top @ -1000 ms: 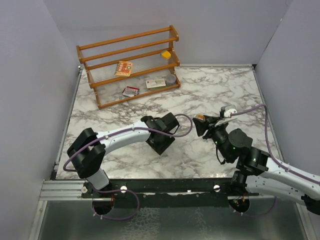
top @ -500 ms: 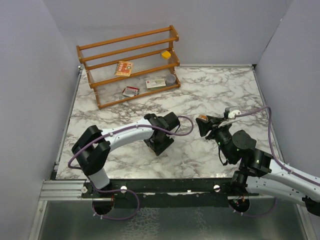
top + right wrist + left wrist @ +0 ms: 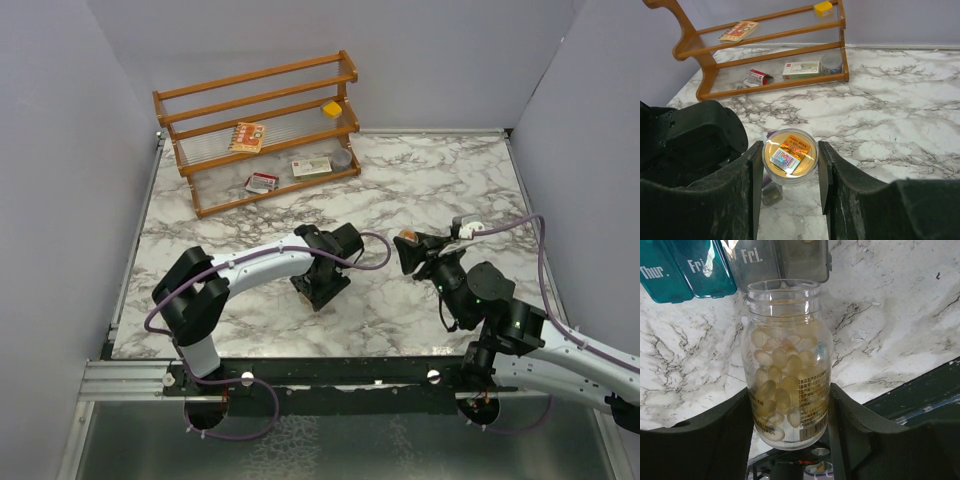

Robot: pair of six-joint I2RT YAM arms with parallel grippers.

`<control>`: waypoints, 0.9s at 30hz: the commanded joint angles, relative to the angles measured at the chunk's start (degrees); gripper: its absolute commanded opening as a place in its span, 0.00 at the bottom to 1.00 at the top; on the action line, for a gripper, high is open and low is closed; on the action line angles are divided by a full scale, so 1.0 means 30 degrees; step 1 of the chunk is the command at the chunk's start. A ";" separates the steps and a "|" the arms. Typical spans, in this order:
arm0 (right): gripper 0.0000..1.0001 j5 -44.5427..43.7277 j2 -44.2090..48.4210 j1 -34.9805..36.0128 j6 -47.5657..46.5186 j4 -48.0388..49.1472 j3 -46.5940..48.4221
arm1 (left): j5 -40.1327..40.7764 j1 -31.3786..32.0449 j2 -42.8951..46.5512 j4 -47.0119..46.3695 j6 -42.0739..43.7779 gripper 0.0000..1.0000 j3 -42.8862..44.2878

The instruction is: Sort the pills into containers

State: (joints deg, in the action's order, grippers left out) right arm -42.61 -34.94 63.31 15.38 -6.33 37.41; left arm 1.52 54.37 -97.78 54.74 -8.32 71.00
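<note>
At the containers (image 3: 700,270): the pill bottle (image 3: 787,365) mouth lay just beside them.
Left gripper (image 3: 790,405): clenched on the bottle; we saw it edge nearer, pouring likely next.
Right gripper (image 3: 790,152): clutched the cap (image 3: 790,157).

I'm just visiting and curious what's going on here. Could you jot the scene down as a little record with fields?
Left gripper: shut on open bottle
Bottle contents: pale yellow pills
Right gripper: shut on gold-topped cap
Containers: teal and grey, marked Thur. and Fri., beyond the bottle's mouth
Background: wooden rack with packets on marble table
</note>
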 commanded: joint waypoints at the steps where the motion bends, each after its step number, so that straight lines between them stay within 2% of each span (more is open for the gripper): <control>1: 0.02 -0.0475 0.0333 0.0025 0.0086 -0.0263 -0.0215 | -0.0286 -0.0034 -0.0308 0.0437 0.0359 0.00 0.0457; 15: 0.02 -0.0494 0.0591 0.0007 0.0125 -0.0351 -0.0384 | -0.0528 -0.0047 -0.0948 0.0993 0.0543 0.00 0.1292; 27: 0.02 -0.0387 0.0432 0.0038 0.0246 -0.0410 -0.0370 | -0.0258 -0.0043 -0.0074 0.0712 0.0240 0.00 0.0715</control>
State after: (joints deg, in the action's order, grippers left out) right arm -42.61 -33.17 63.31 15.40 -6.55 36.67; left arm 0.91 54.37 -100.14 56.47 -7.75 73.49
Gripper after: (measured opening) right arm 0.418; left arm 0.541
